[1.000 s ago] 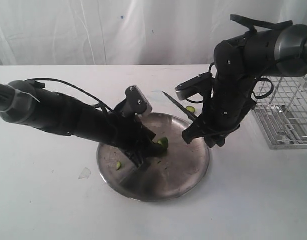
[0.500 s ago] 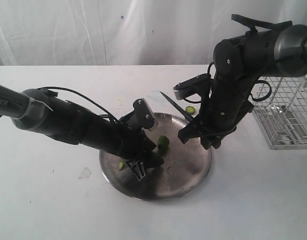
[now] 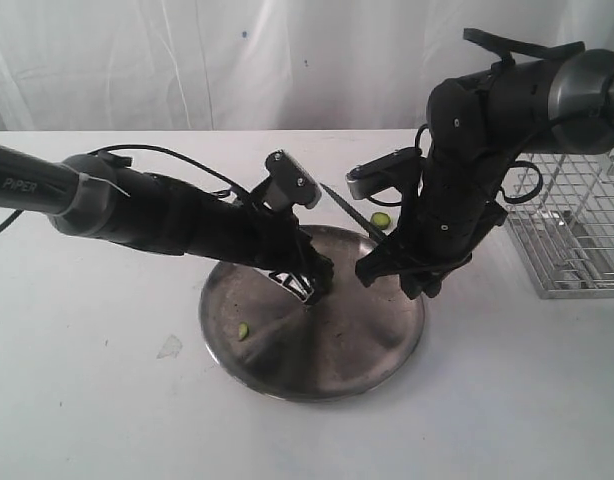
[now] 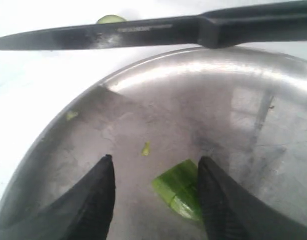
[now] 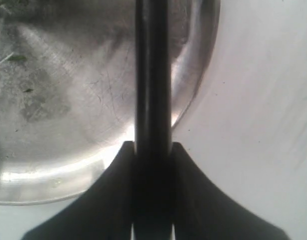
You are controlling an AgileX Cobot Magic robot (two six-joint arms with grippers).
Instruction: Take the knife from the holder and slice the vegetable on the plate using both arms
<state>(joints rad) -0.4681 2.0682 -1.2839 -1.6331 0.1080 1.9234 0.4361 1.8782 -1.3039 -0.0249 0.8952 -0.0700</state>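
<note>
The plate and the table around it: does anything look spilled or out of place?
Yes. One green slice lies off the plate, on the white table near the knife. A small green scrap sits alone at the plate's left in the exterior view, and a faint smudge marks the table nearby.

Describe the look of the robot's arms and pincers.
The left arm and right arm are black, jointed, with grey collars and looping black cables; the left arm bears white "PiPER" lettering. The left pincer and right pincer have two black tapering fingers.

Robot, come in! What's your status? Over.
Left fingers open, straddling green vegetable piece on round steel plate. Right fingers shut on black-handled knife, blade near plate's rim. Nothing blocking.
</note>
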